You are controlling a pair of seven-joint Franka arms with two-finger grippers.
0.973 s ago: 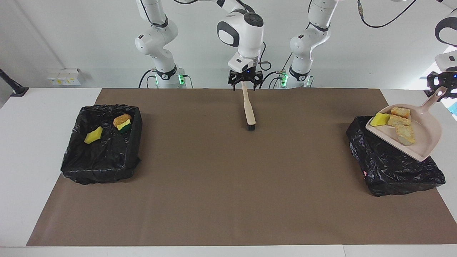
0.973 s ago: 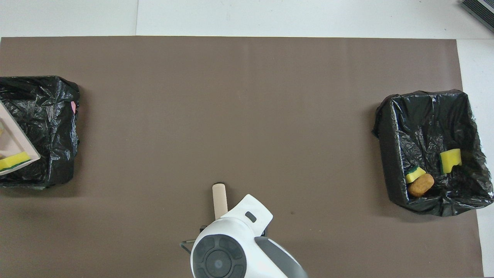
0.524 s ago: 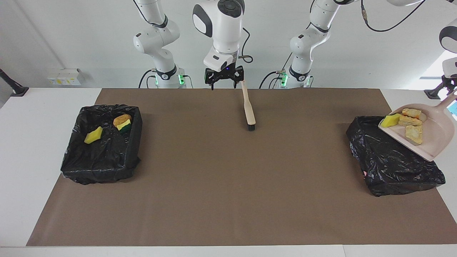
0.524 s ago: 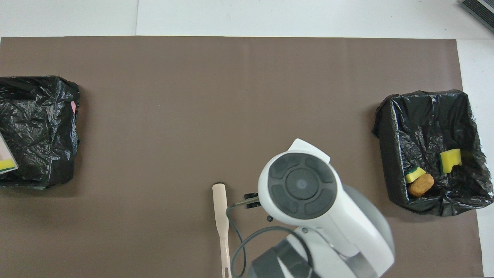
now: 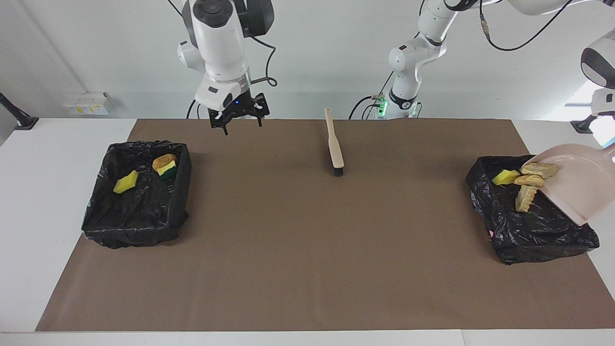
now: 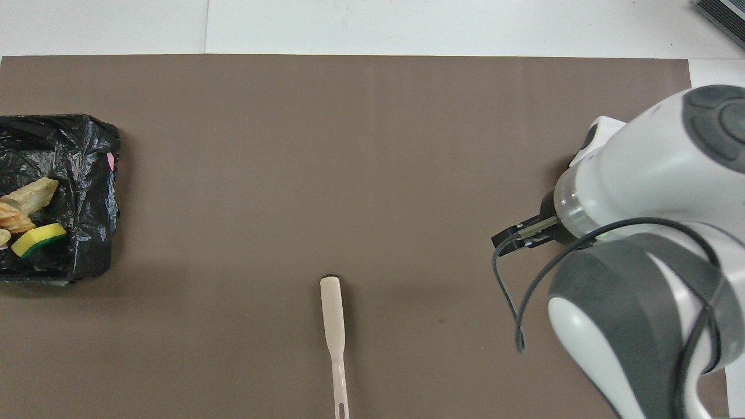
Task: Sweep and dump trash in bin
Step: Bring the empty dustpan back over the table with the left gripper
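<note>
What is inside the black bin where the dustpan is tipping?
In the black bin at the left arm's end, a green-and-yellow sponge and tan foam lumps are sliding from the tilted dustpan. The dustpan hides part of the bin's inside.

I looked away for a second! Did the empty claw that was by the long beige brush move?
Yes. The right claw slid away from the long beige brush, toward the black-lined bin at its arm's end.
</note>
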